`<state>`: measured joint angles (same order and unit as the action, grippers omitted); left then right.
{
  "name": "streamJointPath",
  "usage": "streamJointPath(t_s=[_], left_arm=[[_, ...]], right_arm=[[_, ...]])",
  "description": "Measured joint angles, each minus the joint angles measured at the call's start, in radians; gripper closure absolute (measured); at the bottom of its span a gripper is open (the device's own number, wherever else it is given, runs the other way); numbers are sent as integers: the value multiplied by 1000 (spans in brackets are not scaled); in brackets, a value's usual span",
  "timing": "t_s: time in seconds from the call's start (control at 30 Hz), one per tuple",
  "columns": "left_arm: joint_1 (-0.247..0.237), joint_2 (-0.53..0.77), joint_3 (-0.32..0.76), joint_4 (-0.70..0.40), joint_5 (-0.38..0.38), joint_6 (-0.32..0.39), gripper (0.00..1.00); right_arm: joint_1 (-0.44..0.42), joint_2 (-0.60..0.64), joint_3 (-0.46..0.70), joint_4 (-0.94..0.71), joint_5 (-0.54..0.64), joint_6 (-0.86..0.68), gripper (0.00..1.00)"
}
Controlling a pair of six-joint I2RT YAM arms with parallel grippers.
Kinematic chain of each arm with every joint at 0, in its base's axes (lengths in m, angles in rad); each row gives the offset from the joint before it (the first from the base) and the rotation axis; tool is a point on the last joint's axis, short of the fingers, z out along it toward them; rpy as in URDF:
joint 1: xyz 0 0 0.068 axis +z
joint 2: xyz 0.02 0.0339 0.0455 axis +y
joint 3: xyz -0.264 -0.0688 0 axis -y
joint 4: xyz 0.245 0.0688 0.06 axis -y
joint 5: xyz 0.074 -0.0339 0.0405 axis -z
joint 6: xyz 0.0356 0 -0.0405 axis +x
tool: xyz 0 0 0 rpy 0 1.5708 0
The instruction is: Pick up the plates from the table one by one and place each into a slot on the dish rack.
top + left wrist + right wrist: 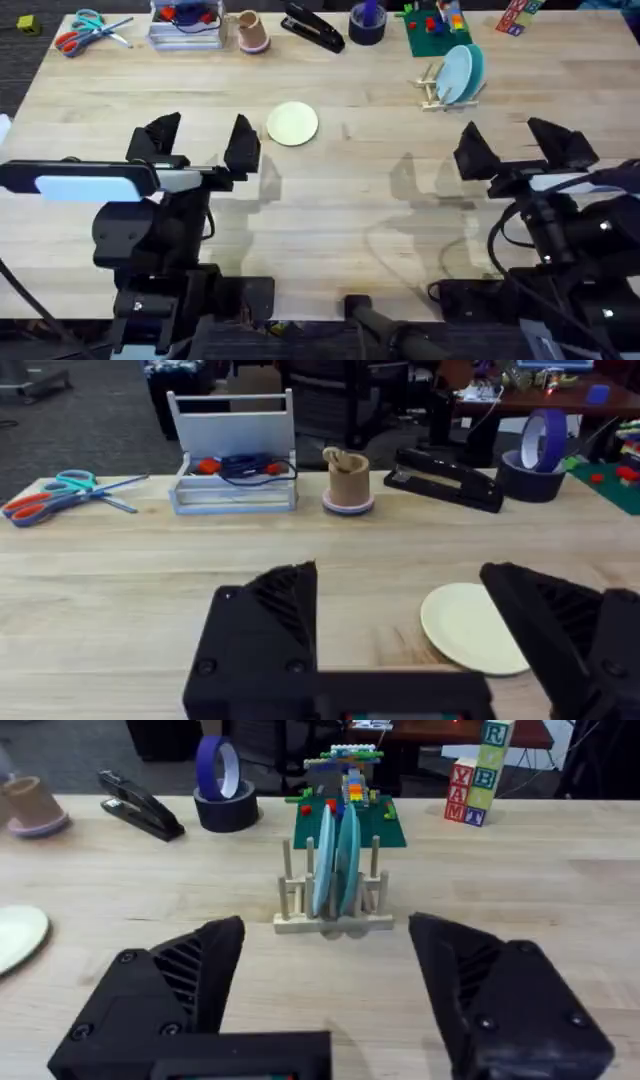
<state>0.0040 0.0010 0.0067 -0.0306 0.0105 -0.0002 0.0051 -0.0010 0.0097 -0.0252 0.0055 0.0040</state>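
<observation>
The cream plate [293,124], lying flat left of the rack [436,92], looks light, stiff and slick, best pinched at its rim; both grippers [200,143] [515,142] gape empty.

1. The table [340,215] is light wood in joined planks, grain visible, with a smooth, faintly sheened finish.
2. The cream-yellow plate [470,628] has a smooth, matt surface, plastic by the look of it.
3. The light blue plates [337,860] look smooth with a slight gloss.
4. The dish rack [335,905] is pale bare wood, thin dowels on a flat base, matt.
5. The left gripper [200,145] and the right gripper [520,145] have black matt plastic fingers [500,990] with ribbed faces.
</observation>
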Motion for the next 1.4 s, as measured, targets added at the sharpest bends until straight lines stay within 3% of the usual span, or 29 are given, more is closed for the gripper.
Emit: streamJointPath(t_s=[0.33, 0.53, 0.77, 0.9, 1.4], left_arm=[[0, 0, 1, -20, 0, 23, 6], [0, 0, 77, -160, 0, 25, 6], [0, 8, 328, -356, 0, 26, 7], [0, 75, 489, -447, 0, 22, 7], [0, 575, 1167, -959, 0, 19, 7]], right_arm=[[0, 0, 3, -6, 1, 1, 6], [0, 1, 81, -121, 0, 2, 7], [0, 1, 327, -368, 0, 2, 7], [0, 43, 479, -482, 0, 2, 7], [0, 520, 1020, -914, 0, -41, 7]])
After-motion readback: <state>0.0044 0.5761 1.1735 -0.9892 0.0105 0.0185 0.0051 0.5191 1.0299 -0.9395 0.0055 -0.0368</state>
